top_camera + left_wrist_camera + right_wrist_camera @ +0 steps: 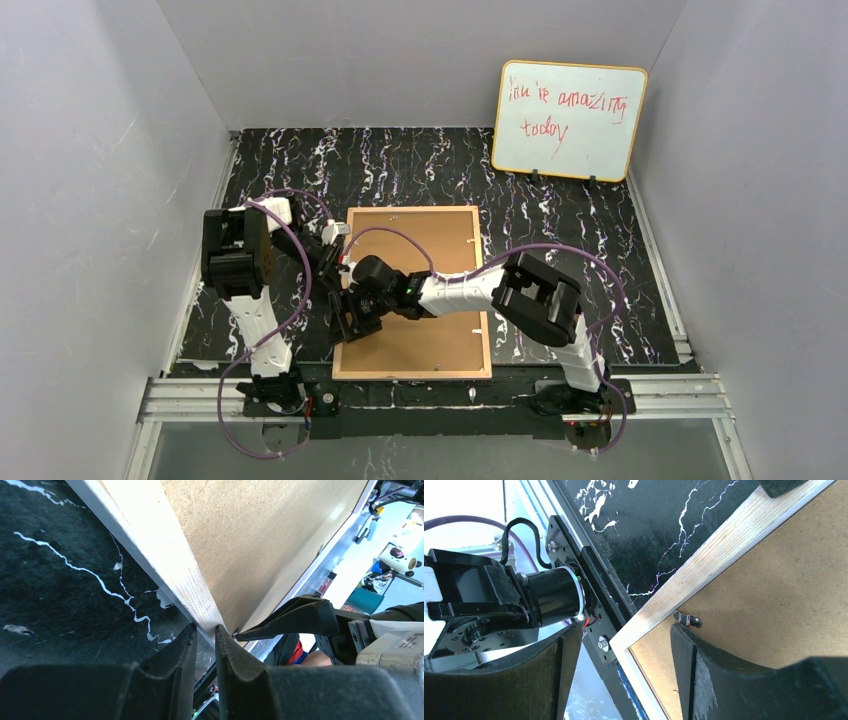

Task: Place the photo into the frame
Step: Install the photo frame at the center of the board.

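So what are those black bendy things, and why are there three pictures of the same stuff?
They are two robot arms, and each ends in a hand with two fingers. The big picture looks down from above; the other two come from little cameras on each wrist. On the black marbled table lies a picture frame, back side up, with a brown backing board in it. A whiteboard with red writing stands behind it. The left hand has its fingers nearly together around the frame's wooden left edge. The right hand is open over the same edge, one finger close to a small metal clip. No photo shows in any picture.
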